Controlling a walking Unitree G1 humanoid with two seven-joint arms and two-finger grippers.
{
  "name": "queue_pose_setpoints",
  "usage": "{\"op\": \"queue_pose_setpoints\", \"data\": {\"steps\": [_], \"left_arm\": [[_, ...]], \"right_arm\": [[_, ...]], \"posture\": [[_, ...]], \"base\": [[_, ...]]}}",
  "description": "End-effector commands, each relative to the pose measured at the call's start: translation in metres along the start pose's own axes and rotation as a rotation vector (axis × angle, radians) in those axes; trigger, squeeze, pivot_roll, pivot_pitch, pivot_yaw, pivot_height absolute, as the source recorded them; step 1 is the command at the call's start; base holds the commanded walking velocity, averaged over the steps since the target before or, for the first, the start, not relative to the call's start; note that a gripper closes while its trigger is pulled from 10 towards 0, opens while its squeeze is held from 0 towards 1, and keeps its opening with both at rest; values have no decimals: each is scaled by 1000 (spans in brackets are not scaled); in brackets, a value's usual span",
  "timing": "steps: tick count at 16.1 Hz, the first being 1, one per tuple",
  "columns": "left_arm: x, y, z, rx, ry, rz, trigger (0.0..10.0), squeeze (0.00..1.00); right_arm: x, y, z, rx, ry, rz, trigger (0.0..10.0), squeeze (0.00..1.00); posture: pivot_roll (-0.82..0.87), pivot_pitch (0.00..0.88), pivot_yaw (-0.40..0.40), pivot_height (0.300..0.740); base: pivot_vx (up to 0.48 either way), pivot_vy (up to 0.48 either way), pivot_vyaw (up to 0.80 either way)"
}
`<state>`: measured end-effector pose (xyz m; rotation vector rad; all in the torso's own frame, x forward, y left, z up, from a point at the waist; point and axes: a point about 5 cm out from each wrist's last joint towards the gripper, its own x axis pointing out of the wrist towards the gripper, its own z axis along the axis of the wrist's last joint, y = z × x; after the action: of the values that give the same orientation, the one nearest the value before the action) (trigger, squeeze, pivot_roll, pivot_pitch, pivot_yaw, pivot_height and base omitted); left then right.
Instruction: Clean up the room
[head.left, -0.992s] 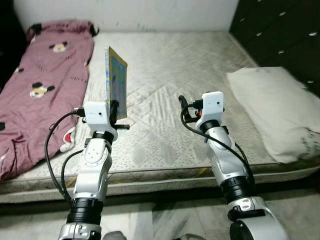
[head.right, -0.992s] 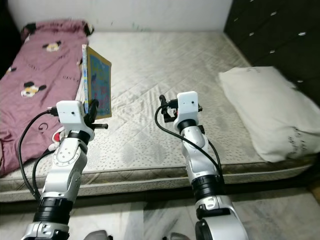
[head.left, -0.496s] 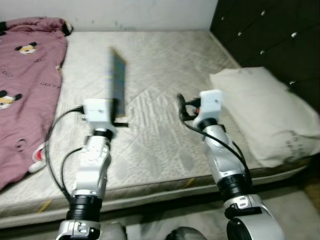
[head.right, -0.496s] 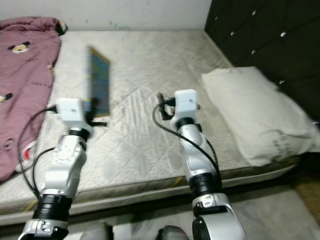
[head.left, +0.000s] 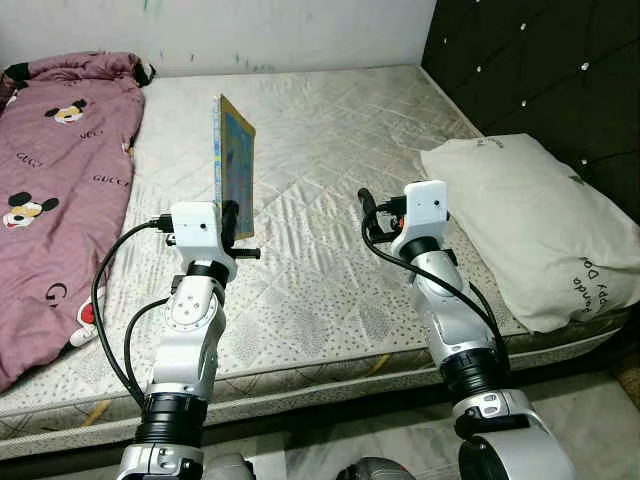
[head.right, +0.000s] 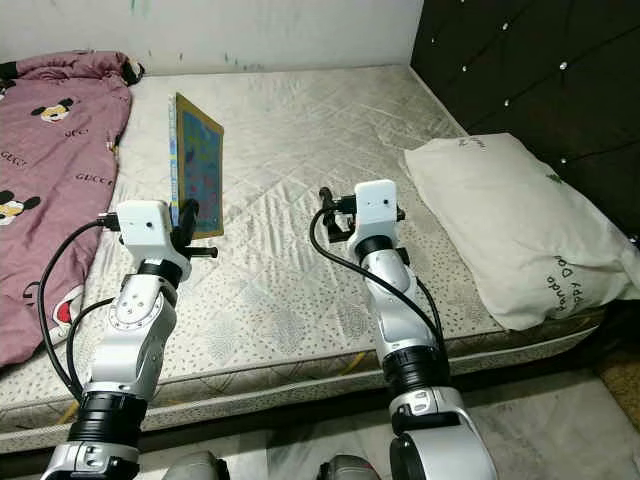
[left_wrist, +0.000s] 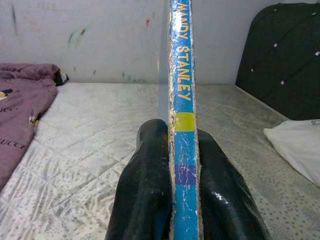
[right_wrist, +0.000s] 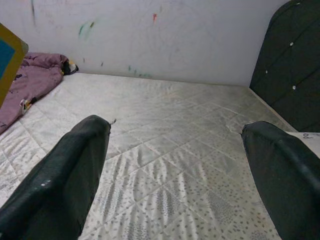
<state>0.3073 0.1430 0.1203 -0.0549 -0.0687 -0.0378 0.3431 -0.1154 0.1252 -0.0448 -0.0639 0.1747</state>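
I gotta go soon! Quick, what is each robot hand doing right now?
Left end effector: closed on the thin book, held upright above the mattress.
Right end effector: open, holding nothing, above the mattress.

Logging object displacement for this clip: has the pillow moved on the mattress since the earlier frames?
No. The pillow lies at the mattress's right edge beside the dark headboard, as before; its shift in the picture comes from the camera turning.

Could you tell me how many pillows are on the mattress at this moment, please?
1. The white pillow lies at the mattress's right edge, beside the dark headboard. More could be hidden under the maroon blanket on the left.
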Motion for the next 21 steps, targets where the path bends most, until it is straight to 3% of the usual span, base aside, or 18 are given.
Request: {"op": "queue_pose_setpoints", "data": {"steps": [1,10,13,16,21], "left_arm": [[3,1,11,3,-47,0,10000,0],[1,3,13,3,-57,7,10000,0],[-14,25,16,29,-60,66,10000,0],[-25,35,9,38,-35,104,10000,0],[-37,24,3,7,-21,91,10000,0]], "right_arm": [[2,-1,2,-8,-5,-3,10000,0],[2,1,3,-33,-18,15,10000,0],[-4,-4,7,-62,-46,30,10000,0],[-10,-9,2,-54,-31,20,10000,0],[-22,-8,-9,-37,10,36,10000,0]], "posture": [[-78,0,-18,740],[-77,0,-21,740],[-63,0,-27,740],[-58,0,-39,740],[-54,0,-49,740]], "base": [[0,0,0],[0,-255,0],[0,-312,0],[0,-310,0],[0,-189,0]]}}
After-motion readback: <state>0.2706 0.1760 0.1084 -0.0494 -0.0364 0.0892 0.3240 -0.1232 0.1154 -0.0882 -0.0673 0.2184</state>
